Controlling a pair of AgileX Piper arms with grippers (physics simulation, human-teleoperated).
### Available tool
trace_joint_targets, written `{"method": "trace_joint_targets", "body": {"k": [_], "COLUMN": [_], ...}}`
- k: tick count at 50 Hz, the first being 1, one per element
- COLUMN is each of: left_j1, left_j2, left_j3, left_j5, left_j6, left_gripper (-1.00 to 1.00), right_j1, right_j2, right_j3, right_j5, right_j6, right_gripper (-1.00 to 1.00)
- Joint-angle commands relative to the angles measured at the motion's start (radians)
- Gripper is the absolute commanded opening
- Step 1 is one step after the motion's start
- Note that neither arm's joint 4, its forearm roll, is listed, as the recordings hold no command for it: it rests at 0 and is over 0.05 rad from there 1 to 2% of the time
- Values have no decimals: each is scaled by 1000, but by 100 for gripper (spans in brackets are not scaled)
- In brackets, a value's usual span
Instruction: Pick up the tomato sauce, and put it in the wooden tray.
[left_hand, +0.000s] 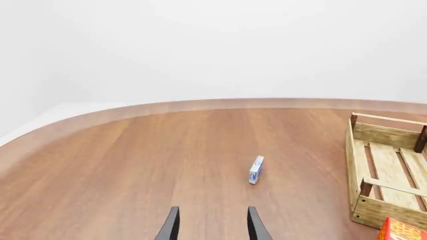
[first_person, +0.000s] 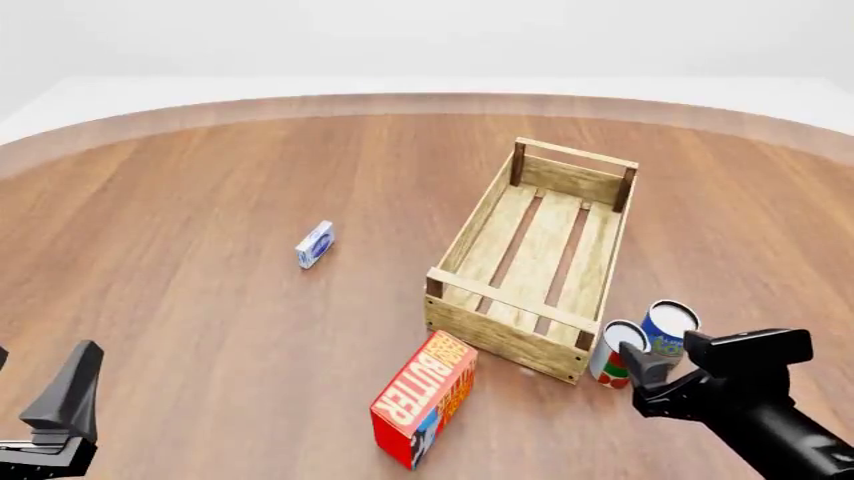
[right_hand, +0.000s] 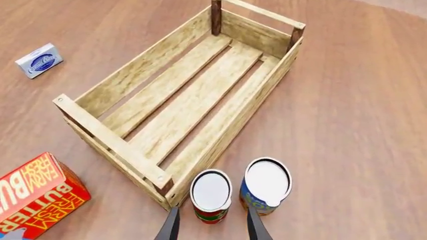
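**Lining up on the tomato sauce beside the tray's corner**

My right end effector (right_hand: 212, 225) hangs just above the tomato sauce (right_hand: 211, 196), fingers spread with the can's near side showing between them; nothing is pinched yet. The can stands upright on the desk (first_person: 200, 280), toward its right near edge, just outside the near right corner of the wooden tray (first_person: 534, 262). The blue and yellow can (right_hand: 266, 186) stands right against it on the far side from the tray, so close that I cannot tell whether they touch.

I judge the sauce can to be rigid, smooth-walled and fairly dense for its size: it will not give under my fingers, but the label could slip if I hold it lightly. The best hold is across the middle of the cylinder wall, below the silver rim. One finger must go down the narrow gap beside the blue can, which I could knock over.

My left end effector (left_hand: 212, 225) is spread and empty, low over the left near part of the desk, well apart from everything. The butter box (first_person: 424, 401) lies near the tray's front.
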Motion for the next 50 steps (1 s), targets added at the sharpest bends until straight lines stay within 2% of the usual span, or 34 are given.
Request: {"method": "trace_joint_targets", "body": {"k": [1, 23, 50], "left_j1": [0, 0, 0], "left_j2": [0, 0, 0], "left_j3": [0, 0, 0], "left_j5": [0, 0, 0], "left_j6": [0, 0, 0], "left_gripper": [100, 100, 100], "right_j1": [1, -9, -4], "right_j2": [53, 182, 289], "right_j3": [2, 9, 9], "right_j5": [-49, -163, -252], "right_j6": [2, 7, 10], "right_gripper": [100, 100, 100]}}
